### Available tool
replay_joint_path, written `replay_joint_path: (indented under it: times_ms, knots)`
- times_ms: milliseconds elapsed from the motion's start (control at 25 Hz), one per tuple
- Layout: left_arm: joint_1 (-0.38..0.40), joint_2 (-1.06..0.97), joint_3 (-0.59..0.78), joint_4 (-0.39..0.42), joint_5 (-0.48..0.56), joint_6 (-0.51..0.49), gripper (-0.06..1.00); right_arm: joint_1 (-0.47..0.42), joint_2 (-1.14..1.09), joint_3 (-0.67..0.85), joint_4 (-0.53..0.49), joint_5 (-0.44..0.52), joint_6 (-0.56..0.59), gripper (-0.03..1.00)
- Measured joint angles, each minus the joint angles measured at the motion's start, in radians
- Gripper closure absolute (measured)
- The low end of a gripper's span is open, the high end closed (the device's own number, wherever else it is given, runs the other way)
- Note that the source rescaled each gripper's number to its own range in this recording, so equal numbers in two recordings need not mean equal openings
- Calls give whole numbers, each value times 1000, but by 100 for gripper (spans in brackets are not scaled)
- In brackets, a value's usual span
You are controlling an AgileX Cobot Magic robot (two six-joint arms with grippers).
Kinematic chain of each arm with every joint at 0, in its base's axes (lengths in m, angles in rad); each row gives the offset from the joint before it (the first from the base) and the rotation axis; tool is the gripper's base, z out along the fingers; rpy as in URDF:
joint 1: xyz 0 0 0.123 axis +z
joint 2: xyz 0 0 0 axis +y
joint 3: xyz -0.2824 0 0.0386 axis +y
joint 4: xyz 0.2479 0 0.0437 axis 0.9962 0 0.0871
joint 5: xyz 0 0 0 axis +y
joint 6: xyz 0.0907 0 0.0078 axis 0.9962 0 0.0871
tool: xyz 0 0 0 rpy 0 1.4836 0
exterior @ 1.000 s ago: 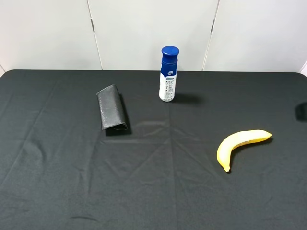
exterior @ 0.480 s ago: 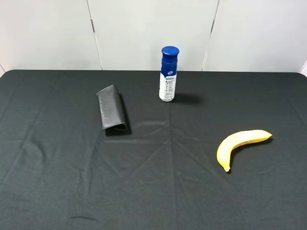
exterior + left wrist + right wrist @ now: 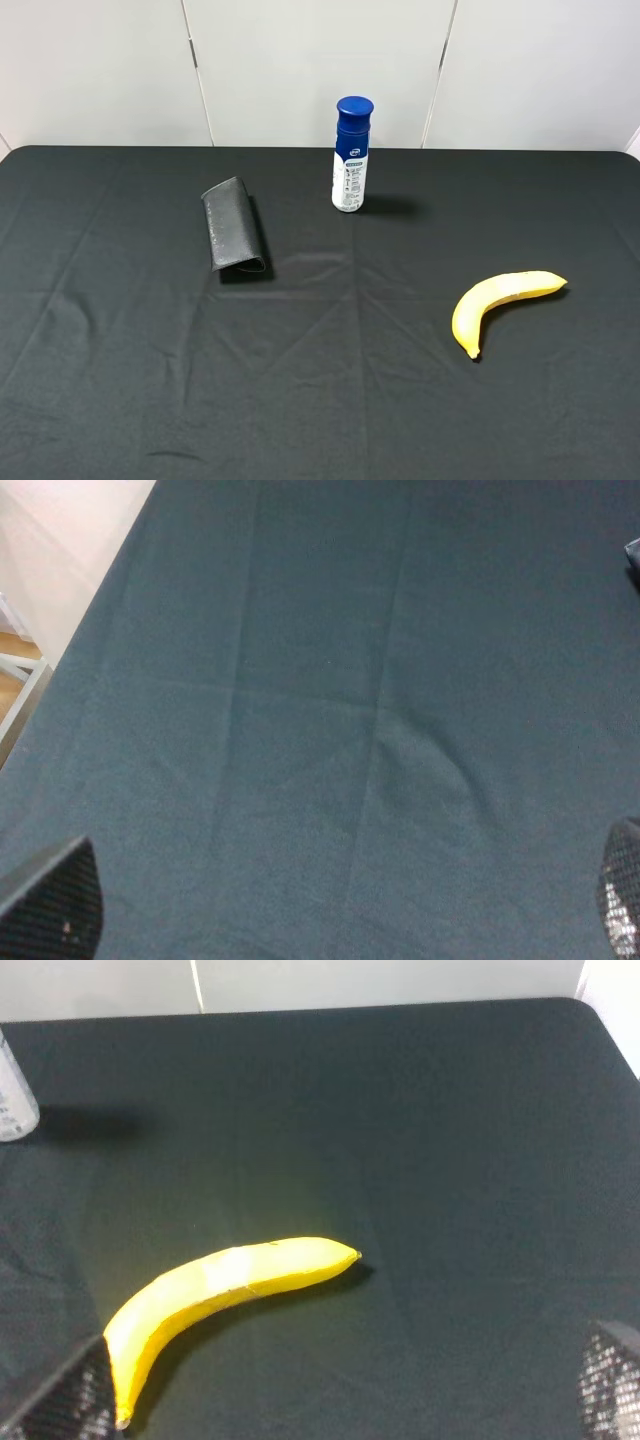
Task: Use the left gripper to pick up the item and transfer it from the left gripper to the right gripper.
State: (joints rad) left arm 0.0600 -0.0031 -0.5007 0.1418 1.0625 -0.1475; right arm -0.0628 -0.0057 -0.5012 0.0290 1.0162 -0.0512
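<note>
The yellow banana (image 3: pixel 500 300) lies on the black cloth at the right of the table, its dark tip toward the front. It also shows in the right wrist view (image 3: pixel 215 1295), ahead of my right gripper (image 3: pixel 335 1400), which is open and empty and well above the table. My left gripper (image 3: pixel 335 910) is open and empty over bare cloth near the table's left edge; only its fingertips (image 3: pixel 55 900) show. Neither arm shows in the exterior view.
A black folded wallet (image 3: pixel 235 238) lies at the left of centre. A white spray bottle with a blue cap (image 3: pixel 350 155) stands at the back centre, and its base shows in the right wrist view (image 3: pixel 12 1105). The table's left edge (image 3: pixel 95 610) is near my left gripper.
A dark shape at the right edge of the exterior view one second ago has gone out of view. The banana, wallet and bottle have not moved.
</note>
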Motion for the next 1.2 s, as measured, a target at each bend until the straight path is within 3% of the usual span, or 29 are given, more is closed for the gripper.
replay_joint_path:
  times_ms: [1200]
  knots:
    - [0, 0, 0, 0, 0, 0, -6, 0, 0, 0, 0, 0, 0, -3]
